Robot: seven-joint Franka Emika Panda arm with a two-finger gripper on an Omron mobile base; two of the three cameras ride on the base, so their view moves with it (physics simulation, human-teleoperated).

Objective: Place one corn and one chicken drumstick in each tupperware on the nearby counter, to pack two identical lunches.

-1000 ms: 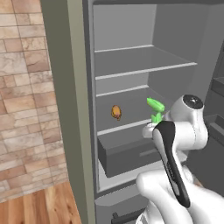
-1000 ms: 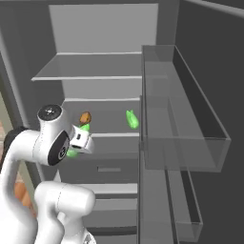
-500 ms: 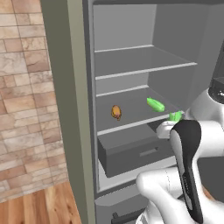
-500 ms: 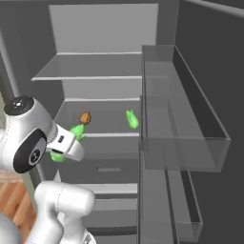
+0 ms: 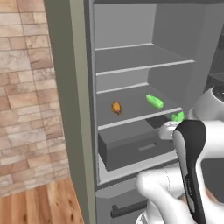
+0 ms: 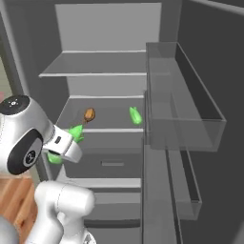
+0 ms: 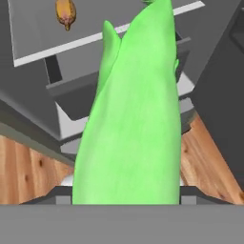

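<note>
**Corn coming out of the fridge**

Your hand (image 6: 71,140) is gripping one corn (image 7: 133,119) and has been pulling back and down from the fridge shelf (image 5: 131,116), so carrying it to a tupperware is likely next. Another corn (image 5: 154,101) and a chicken drumstick (image 5: 116,107) are lying well apart on that shelf, waiting.

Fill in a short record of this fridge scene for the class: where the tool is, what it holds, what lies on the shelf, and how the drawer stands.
tool: in front of the open fridge, shut on a corn cob
shelf: one corn, one chicken drumstick, apart
drawer: below that shelf, pushed in
fridge door: open
</note>
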